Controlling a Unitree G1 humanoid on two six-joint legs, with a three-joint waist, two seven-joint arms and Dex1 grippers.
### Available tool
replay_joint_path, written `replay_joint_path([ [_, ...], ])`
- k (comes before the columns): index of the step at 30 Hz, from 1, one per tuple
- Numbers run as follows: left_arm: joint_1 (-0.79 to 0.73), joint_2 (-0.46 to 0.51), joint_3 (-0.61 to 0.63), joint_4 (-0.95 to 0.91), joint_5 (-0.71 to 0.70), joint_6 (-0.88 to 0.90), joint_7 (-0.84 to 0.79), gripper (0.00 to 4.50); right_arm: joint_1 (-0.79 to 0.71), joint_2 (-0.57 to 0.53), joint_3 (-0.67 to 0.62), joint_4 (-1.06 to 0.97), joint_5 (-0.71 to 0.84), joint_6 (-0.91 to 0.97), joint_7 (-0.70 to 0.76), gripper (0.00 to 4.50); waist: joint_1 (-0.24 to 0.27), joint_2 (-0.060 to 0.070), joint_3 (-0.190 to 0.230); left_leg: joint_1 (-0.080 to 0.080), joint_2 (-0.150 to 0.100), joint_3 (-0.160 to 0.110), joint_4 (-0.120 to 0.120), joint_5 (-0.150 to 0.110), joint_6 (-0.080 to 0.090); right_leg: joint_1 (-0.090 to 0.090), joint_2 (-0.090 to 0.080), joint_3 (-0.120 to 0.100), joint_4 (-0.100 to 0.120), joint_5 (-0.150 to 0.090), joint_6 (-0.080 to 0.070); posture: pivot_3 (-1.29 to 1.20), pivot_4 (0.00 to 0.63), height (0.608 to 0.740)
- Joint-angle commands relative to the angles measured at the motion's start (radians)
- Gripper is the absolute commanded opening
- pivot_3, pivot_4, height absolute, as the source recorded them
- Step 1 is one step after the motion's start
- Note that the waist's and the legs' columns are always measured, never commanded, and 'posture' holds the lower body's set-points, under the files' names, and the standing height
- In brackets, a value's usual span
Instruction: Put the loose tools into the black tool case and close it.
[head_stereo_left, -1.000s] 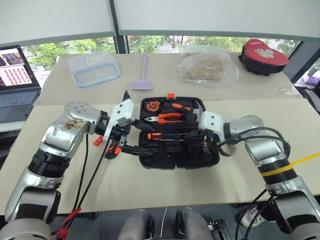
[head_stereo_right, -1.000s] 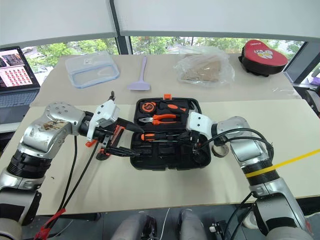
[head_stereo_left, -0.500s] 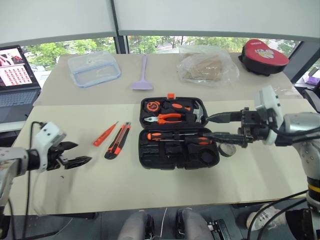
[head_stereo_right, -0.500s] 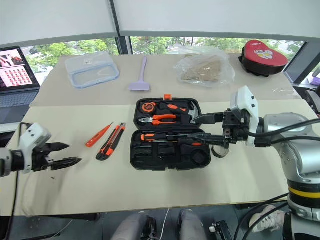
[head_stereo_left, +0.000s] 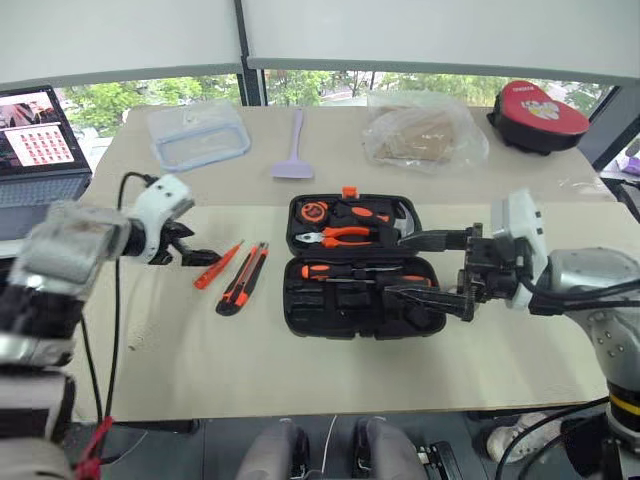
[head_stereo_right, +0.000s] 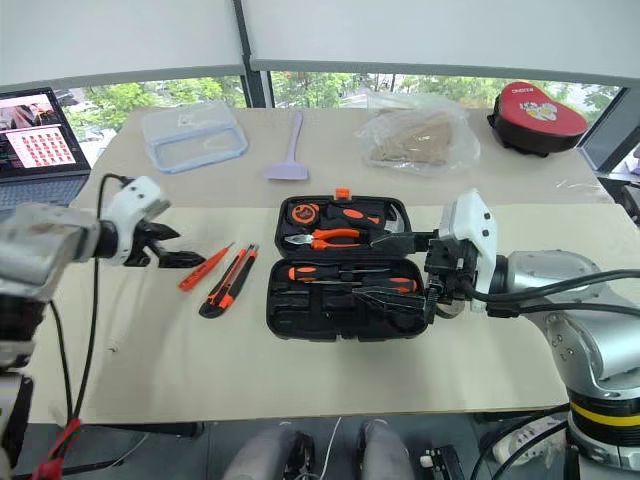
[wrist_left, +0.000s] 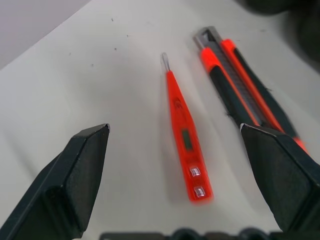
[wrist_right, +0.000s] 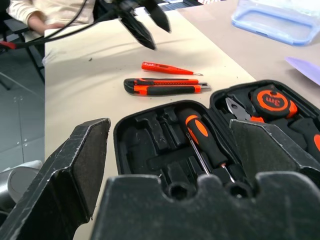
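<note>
The beige surface (head_stereo_left: 300, 370) takes up most of the frame, and the black tool case (head_stereo_left: 362, 262) lies open just right of its middle. Its upper half holds pliers (head_stereo_left: 340, 236) and a tape measure (head_stereo_left: 310, 211). The lower half has a screwdriver (head_stereo_left: 355, 270) with an orange-black handle seated in a slot along its top edge.

At the upper left, a clear lidded container (head_stereo_left: 198, 134) sits on the far side of the surface, with the laptop (head_stereo_left: 40, 150) at the frame's left edge. A crumpled plastic bag (head_stereo_left: 425, 130) lies at the upper centre-right, and a red-topped case (head_stereo_left: 540, 112) sits in the upper right corner. The lilac spatula (head_stereo_left: 294, 150) lies between the container and the bag.

The right tool (head_stereo_left: 425, 268) is at the case's right end, its black fingers spread wide and pointing left over the case, pinching nothing. The left tool (wrist_left: 180, 165) is at the left of the frame, also spread wide and empty, hovering with the tester screwdriver (head_stereo_left: 214, 266) lying between its fingers in the wrist view.

The utility knife (head_stereo_left: 243, 278) lies just beside the tester, between it and the case, apart from both.
</note>
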Motion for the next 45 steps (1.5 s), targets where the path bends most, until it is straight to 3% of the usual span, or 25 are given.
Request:
replay_joint_path([
  [1, -0.078, -0.021, -0.093, 0.104, 0.087, -0.052, -0.042, 4.50, 0.015, 0.004, -0.017, -0.058, 0.012, -0.026, -0.041, 4.46, -0.009, 0.000, 0.000, 0.000, 0.000, 0.000, -0.001, 0.000, 0.000, 0.000, 0.000, 0.000, 0.000, 0.000, 0.000, 0.00, 0.150, 0.728],
  [3, -0.100, -0.036, -0.140, 0.145, 0.119, -0.079, -0.072, 4.50, 0.031, 0.009, -0.024, -0.077, 0.019, -0.025, -0.063, 4.46, -0.011, -0.001, 0.000, 0.000, 0.000, 0.000, -0.003, 0.000, 0.000, 0.000, 0.000, -0.001, 0.000, 0.000, 0.000, 0.00, 0.150, 0.728],
  [6, -0.086, -0.034, -0.188, 0.158, 0.149, -0.103, -0.120, 3.78, 0.056, 0.012, -0.039, -0.101, 0.030, -0.023, -0.092, 4.50, -0.011, -0.001, 0.000, 0.000, 0.000, 0.000, -0.004, 0.000, 0.000, 0.000, 0.000, -0.002, -0.001, -0.001, 0.001, 0.00, 0.150, 0.728],
  [15, -0.029, -0.051, -0.159, 0.166, 0.166, -0.115, -0.129, 0.49, 0.105, -0.014, -0.086, -0.121, 0.052, -0.022, -0.124, 4.50, -0.010, -0.001, 0.000, 0.004, 0.000, -0.001, -0.003, 0.000, 0.000, 0.002, -0.007, 0.005, -0.002, -0.001, 0.001, 0.00, 0.150, 0.728],
  [20, -0.127, -0.046, -0.094, 0.185, 0.171, -0.294, -0.152, 0.43, 0.148, -0.065, -0.138, -0.087, 0.074, -0.004, -0.101, 4.50, -0.008, -0.002, 0.001, 0.004, 0.000, -0.001, -0.003, 0.000, 0.000, 0.001, -0.007, 0.007, -0.001, -0.001, 0.001, 0.00, 0.150, 0.728],
  [25, -0.326, -0.202, -0.130, 0.163, 0.150, -0.404, -0.245, 0.43, 0.238, -0.116, -0.169, -0.088, 0.070, -0.015, -0.066, 4.50, 0.026, -0.005, 0.002, -0.009, 0.000, -0.006, 0.009, 0.000, 0.002, -0.001, -0.008, 0.000, -0.001, -0.001, 0.001, 0.00, 0.150, 0.728],
  [32, -0.324, -0.359, -0.272, 0.008, 0.155, -0.352, -0.401, 0.43, 0.295, -0.110, -0.184, -0.103, 0.043, -0.039, -0.100, 4.50, 0.014, -0.005, 0.002, -0.008, -0.003, -0.005, 0.010, -0.001, 0.004, 0.001, -0.007, 0.003, -0.004, 0.003, 0.008, 0.00, 0.150, 0.728],
  [45, -0.266, -0.439, -0.411, -0.152, 0.176, -0.114, -0.386, 0.43, 0.409, -0.063, -0.222, -0.202, 0.057, -0.042, -0.185, 4.50, 0.008, -0.005, 0.002, -0.007, 0.000, -0.005, 0.010, -0.001, 0.005, 0.001, -0.007, 0.006, -0.002, 0.002, 0.007, 0.00, 0.150, 0.728],
])
